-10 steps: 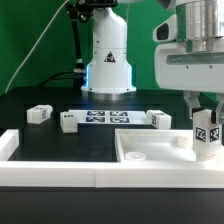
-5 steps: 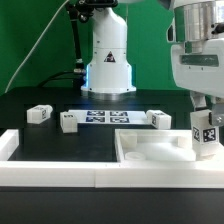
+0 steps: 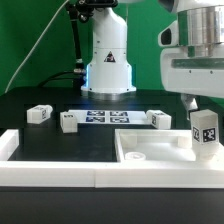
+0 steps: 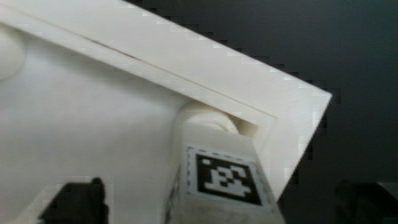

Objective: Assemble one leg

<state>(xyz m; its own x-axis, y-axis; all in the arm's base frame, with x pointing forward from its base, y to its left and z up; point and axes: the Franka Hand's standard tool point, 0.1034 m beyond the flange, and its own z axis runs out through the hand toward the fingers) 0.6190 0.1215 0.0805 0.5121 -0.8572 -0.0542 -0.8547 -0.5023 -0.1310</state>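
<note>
The leg (image 3: 205, 135), a stubby white block with a black-and-white tag, stands on the near right corner of the large white panel (image 3: 150, 152). It looks slightly tilted. In the wrist view the leg (image 4: 221, 170) sits over the panel's corner socket. My gripper (image 3: 203, 108) hangs just above it. Its dark fingers (image 4: 71, 200) stand wide on both sides of the leg, clear of it, so my gripper (image 4: 222, 208) is open.
Three more legs lie on the black table: one at the exterior view's left (image 3: 39, 113), one beside it (image 3: 68, 122), one right of the marker board (image 3: 160, 119). The marker board (image 3: 105, 118) lies before the robot base (image 3: 107, 60). A white rim (image 3: 50, 172) runs along the front.
My gripper has come down a little and its fingers no longer cover the leg. The leg stays at the panel's corner, its tag now fully showing.
</note>
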